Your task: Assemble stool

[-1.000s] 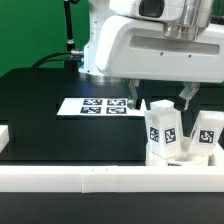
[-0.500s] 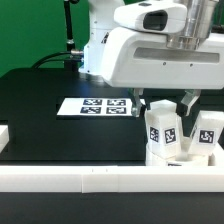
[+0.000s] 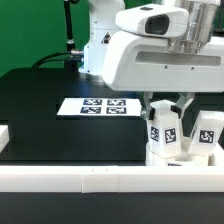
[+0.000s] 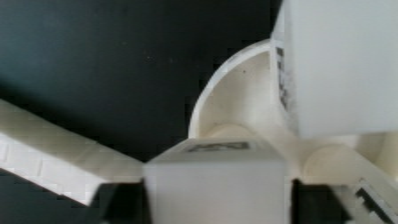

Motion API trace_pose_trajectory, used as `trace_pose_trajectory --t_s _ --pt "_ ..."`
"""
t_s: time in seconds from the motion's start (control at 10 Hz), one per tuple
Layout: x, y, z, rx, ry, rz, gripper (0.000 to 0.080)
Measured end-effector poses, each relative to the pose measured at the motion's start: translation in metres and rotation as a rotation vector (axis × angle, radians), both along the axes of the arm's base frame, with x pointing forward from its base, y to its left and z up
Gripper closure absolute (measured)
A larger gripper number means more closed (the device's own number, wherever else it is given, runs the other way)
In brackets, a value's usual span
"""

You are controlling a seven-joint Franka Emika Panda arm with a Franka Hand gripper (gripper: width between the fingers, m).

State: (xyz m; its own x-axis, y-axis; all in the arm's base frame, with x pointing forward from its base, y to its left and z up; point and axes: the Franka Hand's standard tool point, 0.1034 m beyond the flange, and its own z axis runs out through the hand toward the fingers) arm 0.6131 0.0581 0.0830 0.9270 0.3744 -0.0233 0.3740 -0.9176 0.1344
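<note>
A white stool leg [image 3: 165, 130] with a black-and-white tag stands upright at the exterior view's right. My gripper [image 3: 166, 104] has come down over its top, one finger pressed on each side. In the wrist view the leg [image 4: 217, 180] fills the space between the dark fingers of the gripper [image 4: 217, 205]. A second tagged leg [image 3: 207, 132] stands just to the right of the first. Both rise from a white rounded part, seemingly the seat [image 3: 185, 156], whose curved edge [image 4: 228, 95] shows in the wrist view. The third leg is partly in view.
The marker board [image 3: 100, 105] lies flat on the black table behind the legs. A long white border rail [image 3: 80, 180] runs along the front edge, with a short piece at the left [image 3: 5, 135]. The rail also shows in the wrist view [image 4: 54, 150].
The gripper moved toward the exterior view's right and down over the left leg. Its fingers, wide apart before, now stand close against the leg's sides.
</note>
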Motion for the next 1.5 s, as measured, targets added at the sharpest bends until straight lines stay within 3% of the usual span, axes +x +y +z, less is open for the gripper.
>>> trace_pose_trajectory --t_s 0.1,0.5,1.0,1.5 --pt "0.000 0.000 0.000 0.001 -0.001 -0.007 0.0465" --pt "0.000 0.003 0.000 0.019 -0.027 -0.224 0.0465" --pt "-0.002 0.019 -0.002 0.102 -0.080 -1.024 0.0464" --pt "0.001 0.025 -0.002 0.125 -0.114 -1.468 0.0464"
